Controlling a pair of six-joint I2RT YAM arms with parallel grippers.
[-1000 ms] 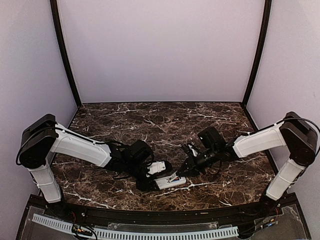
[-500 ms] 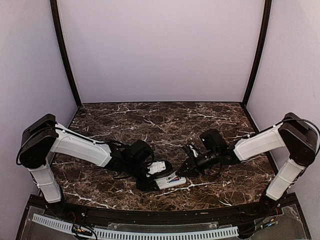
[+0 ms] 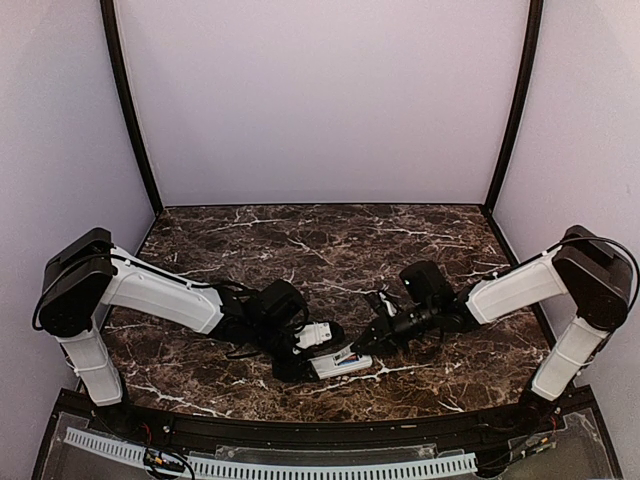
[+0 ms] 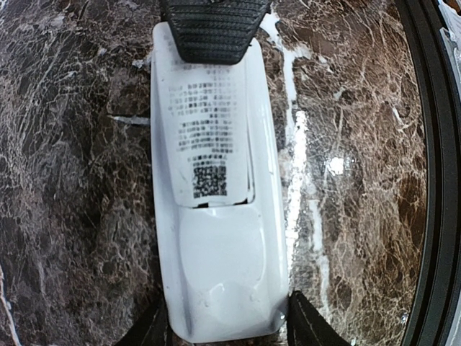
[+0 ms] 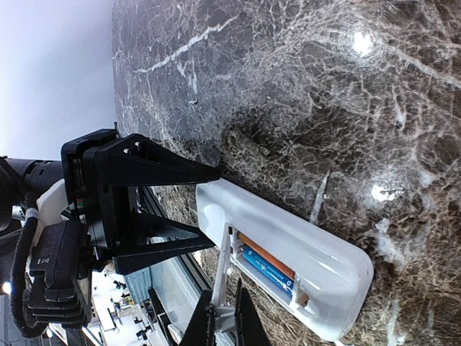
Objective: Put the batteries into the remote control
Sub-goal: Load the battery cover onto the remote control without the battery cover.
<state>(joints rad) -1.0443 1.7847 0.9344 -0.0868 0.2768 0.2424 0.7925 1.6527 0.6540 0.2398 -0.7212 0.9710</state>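
The white remote control point(image 3: 342, 364) lies back-up on the marble table near the front edge. My left gripper point(image 3: 300, 360) is shut on its left end, with a finger on each side point(image 4: 225, 328). The orange-red battery point(image 5: 265, 256) and the blue battery point(image 5: 272, 274) lie side by side in the open compartment of the remote point(image 5: 310, 241). My right gripper point(image 5: 222, 318) is shut on the white battery cover point(image 5: 225, 267). It holds the cover tilted up, one end at the compartment's end. In the left wrist view the labelled cover point(image 4: 210, 130) hides the batteries.
The black rail of the table's front edge point(image 4: 426, 180) runs close beside the remote. A white slotted cable tray point(image 3: 270, 466) lies below it. Pale booth walls with dark corner posts point(image 3: 130, 110) enclose the marble table point(image 3: 330, 250).
My right arm has shifted very slightly with the cover in its grip. The remote and my left gripper have not moved.
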